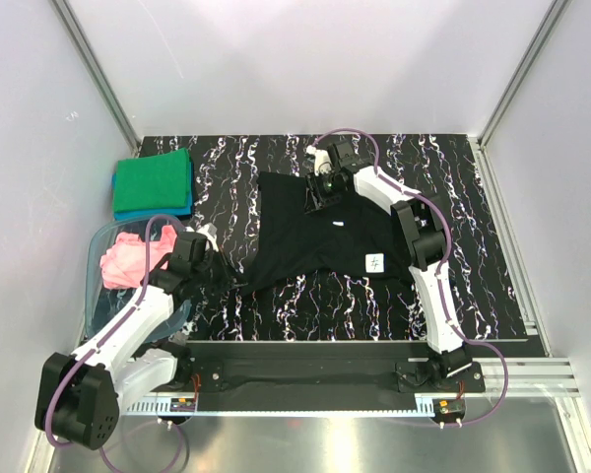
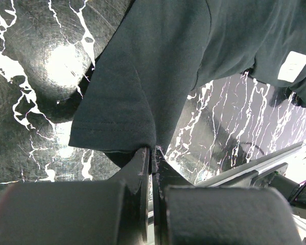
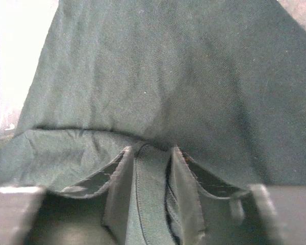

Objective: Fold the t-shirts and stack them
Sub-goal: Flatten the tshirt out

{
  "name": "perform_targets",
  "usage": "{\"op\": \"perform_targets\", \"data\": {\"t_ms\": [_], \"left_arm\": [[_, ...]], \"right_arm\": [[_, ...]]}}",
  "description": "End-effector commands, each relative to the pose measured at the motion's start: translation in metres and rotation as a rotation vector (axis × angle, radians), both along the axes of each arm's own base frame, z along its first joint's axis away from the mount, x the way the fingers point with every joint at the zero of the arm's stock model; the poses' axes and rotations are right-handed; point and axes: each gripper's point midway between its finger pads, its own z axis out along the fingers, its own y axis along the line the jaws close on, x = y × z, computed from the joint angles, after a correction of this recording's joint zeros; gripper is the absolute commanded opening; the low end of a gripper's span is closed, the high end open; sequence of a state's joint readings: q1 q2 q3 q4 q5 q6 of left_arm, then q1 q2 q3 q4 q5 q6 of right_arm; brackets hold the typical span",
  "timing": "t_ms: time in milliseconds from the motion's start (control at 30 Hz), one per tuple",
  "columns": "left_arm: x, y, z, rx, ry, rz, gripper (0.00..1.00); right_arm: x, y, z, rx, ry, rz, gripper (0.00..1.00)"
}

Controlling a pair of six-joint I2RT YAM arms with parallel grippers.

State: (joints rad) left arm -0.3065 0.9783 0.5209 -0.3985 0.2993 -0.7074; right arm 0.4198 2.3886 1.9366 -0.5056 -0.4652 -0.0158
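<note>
**Black t-shirt (image 1: 315, 232) held at two edges**

My left gripper (image 2: 152, 153) is pinched tight on a hemmed corner of the cloth. My right gripper (image 3: 149, 158) stands narrow, with a ribbed band of the same cloth caught between its fingers. The shirt lies spread across the middle of the marbled table (image 1: 276, 305). Far left, a green t-shirt (image 1: 156, 177) sits folded on a blue t-shirt (image 1: 150, 212). A pink t-shirt (image 1: 128, 258) lies in the clear tub (image 1: 94, 305).
</note>
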Motion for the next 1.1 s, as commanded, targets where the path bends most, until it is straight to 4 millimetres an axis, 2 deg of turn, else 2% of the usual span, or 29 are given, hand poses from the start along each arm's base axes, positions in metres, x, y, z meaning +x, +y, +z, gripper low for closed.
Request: {"op": "perform_targets", "data": {"t_ms": [0, 33, 67, 133, 200, 233, 267, 300, 333, 367, 400, 433, 500, 533, 567, 600, 633, 667, 700, 733, 767, 833, 867, 900, 933, 967, 1000, 1033, 1067], "left_arm": [[0.012, -0.006, 0.014, -0.022, -0.057, -0.011, 0.00], [0.012, -0.005, 0.015, -0.017, -0.054, -0.010, 0.00], [0.013, -0.004, 0.015, -0.009, -0.054, -0.005, 0.00], [0.016, -0.001, 0.022, 0.012, -0.062, 0.002, 0.00], [0.025, 0.009, 0.029, 0.069, -0.083, 0.038, 0.00], [0.034, 0.011, 0.046, 0.080, -0.121, 0.056, 0.00], [0.038, 0.019, 0.052, 0.120, -0.132, 0.090, 0.00], [0.042, 0.021, 0.060, 0.134, -0.153, 0.094, 0.00], [0.049, 0.022, 0.077, 0.135, -0.193, 0.106, 0.00], [0.054, 0.024, 0.084, 0.145, -0.217, 0.115, 0.00], [0.056, 0.022, 0.092, 0.141, -0.247, 0.104, 0.00], [0.065, 0.014, 0.106, 0.111, -0.310, 0.084, 0.00], [0.067, -0.004, 0.120, 0.045, -0.368, 0.017, 0.00], [0.073, -0.018, 0.127, 0.007, -0.404, -0.014, 0.00], [0.070, -0.033, 0.129, -0.044, -0.406, -0.068, 0.00], [0.071, -0.044, 0.130, -0.075, -0.403, -0.091, 0.00], [0.073, -0.065, 0.126, -0.099, -0.409, -0.148, 0.00], [0.074, -0.077, 0.124, -0.106, -0.409, -0.183, 0.00], [0.074, -0.088, 0.122, -0.110, -0.408, -0.212, 0.00], [0.077, -0.109, 0.110, -0.116, -0.402, -0.260, 0.00], [0.075, -0.122, 0.108, -0.150, -0.396, -0.306, 0.00], [0.082, -0.150, 0.117, -0.222, -0.446, -0.371, 0.01], [0.082, -0.163, 0.103, -0.240, -0.410, -0.417, 0.02], [0.085, -0.172, 0.100, -0.250, -0.410, -0.443, 0.03], [0.090, -0.185, 0.113, -0.272, -0.454, -0.475, 0.05], [0.093, -0.195, 0.102, -0.272, -0.442, -0.519, 0.05], [0.095, -0.202, 0.102, -0.276, -0.447, -0.541, 0.05], [0.101, -0.212, 0.116, -0.296, -0.476, -0.562, 0.05], [0.100, -0.219, 0.114, -0.310, -0.469, -0.601, 0.05]], "right_arm": [[-0.001, 0.009, 0.018, 0.016, -0.055, 0.037, 0.38], [0.000, 0.008, 0.026, 0.017, -0.070, 0.029, 0.23], [0.004, 0.003, 0.031, -0.001, -0.088, 0.006, 0.14], [0.010, -0.003, 0.058, -0.013, -0.139, -0.039, 0.00], [0.021, -0.020, 0.079, -0.079, -0.205, -0.129, 0.00], [0.023, -0.028, 0.108, -0.090, -0.263, -0.166, 0.00], [0.026, -0.050, 0.119, -0.166, -0.287, -0.265, 0.00], [0.024, -0.063, 0.149, -0.174, -0.324, -0.345, 0.00], [0.022, -0.079, 0.159, -0.212, -0.338, -0.408, 0.00], [0.020, -0.099, 0.166, -0.272, -0.351, -0.482, 0.00], [0.005, -0.112, 0.166, -0.314, -0.307, -0.533, 0.00], [-0.005, -0.125, 0.179, -0.333, -0.307, -0.583, 0.00], [-0.035, -0.153, 0.161, -0.419, -0.195, -0.679, 0.00], [-0.049, -0.160, 0.165, -0.415, -0.175, -0.707, 0.00], [-0.074, -0.173, 0.140, -0.483, -0.097, -0.720, 0.00], [-0.089, -0.181, 0.145, -0.458, -0.075, -0.791, 0.00], [-0.102, -0.189, 0.137, -0.472, -0.045, -0.833, 0.00], [-0.128, -0.201, 0.111, -0.520, 0.034, -0.851, 0.00], [-0.142, -0.207, 0.114, -0.485, 0.050, -0.916, 0.00], [-0.153, -0.214, 0.106, -0.491, 0.075, -0.947, 0.00], [-0.174, -0.222, 0.087, -0.525, 0.123, -0.959, 0.00], [-0.190, -0.231, 0.090, -0.503, 0.131, -1.011, 0.00], [-0.202, -0.237, 0.089, -0.526, 0.150, -1.023, 0.00], [-0.206, -0.239, 0.101, -0.492, 0.131, -1.050, 0.00], [-0.209, -0.240, 0.108, -0.473, 0.121, -1.063, 0.02], [-0.211, -0.241, 0.120, -0.452, 0.103, -1.075, 0.07], [-0.212, -0.241, 0.136, -0.398, 0.073, -1.101, 0.13], [-0.212, -0.240, 0.145, -0.368, 0.058, -1.111, 0.19], [-0.208, -0.237, 0.158, -0.319, 0.036, -1.112, 0.36]]}}
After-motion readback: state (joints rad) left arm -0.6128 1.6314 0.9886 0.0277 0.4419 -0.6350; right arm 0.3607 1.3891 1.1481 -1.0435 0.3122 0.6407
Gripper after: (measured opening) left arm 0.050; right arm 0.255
